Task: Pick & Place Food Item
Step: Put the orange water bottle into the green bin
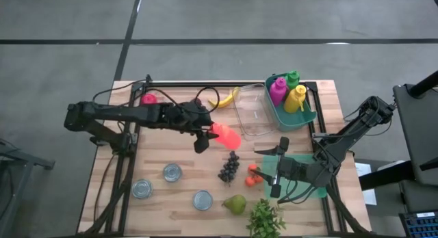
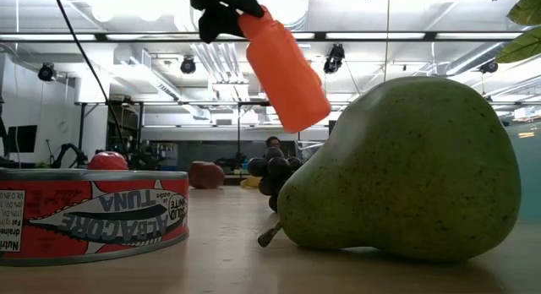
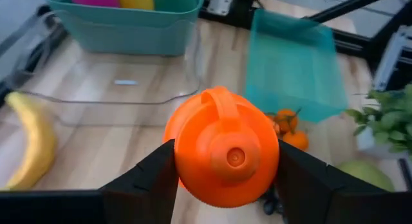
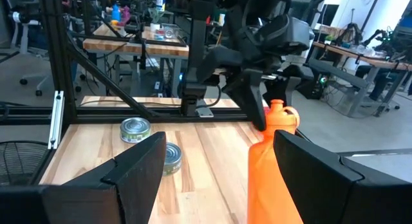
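My left gripper (image 1: 207, 134) is shut on an orange bottle (image 1: 227, 137) above the middle of the table, over the bunch of dark grapes (image 1: 229, 167). The low view shows the bottle (image 2: 283, 70) held high and tilted under the gripper (image 2: 221, 11). It also shows in the left wrist view (image 3: 222, 147) and the right wrist view (image 4: 273, 163). My right gripper (image 1: 274, 167) is open and empty over the teal mat (image 1: 311, 191) at the right; its fingers stand wide apart in its wrist view (image 4: 219, 147). My left gripper pinches the orange bottle's upper body (image 3: 183, 156), just below the neck and cap (image 3: 235, 157), between its two fingers (image 3: 145, 182). The fingers come from above, slanting down. The bottle hangs tilted below them, its lower end (image 2: 304, 117) clear of the table.
A clear container (image 1: 252, 113) and a teal basket (image 1: 294, 118) with pink, yellow and green bottles stand at the back right, a banana (image 1: 226, 99) beside them. Small oranges (image 1: 253, 173), a pear (image 1: 235, 204), a green plant (image 1: 265, 219) and three tins (image 1: 172, 172) lie near the front.
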You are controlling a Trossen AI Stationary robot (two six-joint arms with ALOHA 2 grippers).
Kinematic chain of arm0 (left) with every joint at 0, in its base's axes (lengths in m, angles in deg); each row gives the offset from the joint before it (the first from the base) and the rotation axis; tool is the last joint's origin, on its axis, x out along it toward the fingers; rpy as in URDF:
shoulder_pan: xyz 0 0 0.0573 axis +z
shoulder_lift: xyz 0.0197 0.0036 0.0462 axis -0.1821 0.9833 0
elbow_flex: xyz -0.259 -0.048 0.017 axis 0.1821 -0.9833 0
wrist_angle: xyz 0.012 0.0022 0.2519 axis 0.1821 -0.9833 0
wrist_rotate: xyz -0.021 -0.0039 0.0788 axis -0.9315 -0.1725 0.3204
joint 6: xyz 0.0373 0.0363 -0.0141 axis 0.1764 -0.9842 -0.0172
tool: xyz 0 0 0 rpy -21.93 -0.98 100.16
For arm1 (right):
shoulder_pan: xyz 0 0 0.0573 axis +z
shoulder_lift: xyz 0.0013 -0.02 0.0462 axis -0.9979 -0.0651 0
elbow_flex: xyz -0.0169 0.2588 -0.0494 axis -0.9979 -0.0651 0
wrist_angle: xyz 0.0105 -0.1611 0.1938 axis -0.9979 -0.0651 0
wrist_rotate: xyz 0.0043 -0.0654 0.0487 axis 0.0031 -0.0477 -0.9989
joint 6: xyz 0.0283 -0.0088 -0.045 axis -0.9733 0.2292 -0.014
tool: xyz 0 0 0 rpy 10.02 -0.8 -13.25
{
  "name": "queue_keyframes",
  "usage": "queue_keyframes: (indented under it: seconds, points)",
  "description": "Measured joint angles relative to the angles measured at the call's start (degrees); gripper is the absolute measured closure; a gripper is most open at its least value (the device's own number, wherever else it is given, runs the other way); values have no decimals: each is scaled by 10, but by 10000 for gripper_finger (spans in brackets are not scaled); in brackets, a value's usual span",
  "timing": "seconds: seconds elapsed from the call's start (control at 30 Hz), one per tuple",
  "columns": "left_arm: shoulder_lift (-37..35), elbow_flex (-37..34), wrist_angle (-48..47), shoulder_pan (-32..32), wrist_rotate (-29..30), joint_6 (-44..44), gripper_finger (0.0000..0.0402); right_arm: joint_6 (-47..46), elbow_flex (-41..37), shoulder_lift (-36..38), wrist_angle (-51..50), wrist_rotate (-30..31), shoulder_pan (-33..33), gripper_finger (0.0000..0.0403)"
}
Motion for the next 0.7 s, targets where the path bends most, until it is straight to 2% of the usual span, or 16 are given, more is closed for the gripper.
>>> queue_keyframes:
  seconds: [0.27, 0.57, 0.7]
  points:
    - [11, -1, 0, -24, -6, 24, 192, 0, 0, 0, 1, 0, 0, 117]
    - [44, 2, 25, -20, -26, 29, 192, -1, 0, 0, 1, 0, 0, 117]
    - [74, 48, -10, -12, -36, 33, 192, -1, 0, 0, 0, 0, 0, 117]
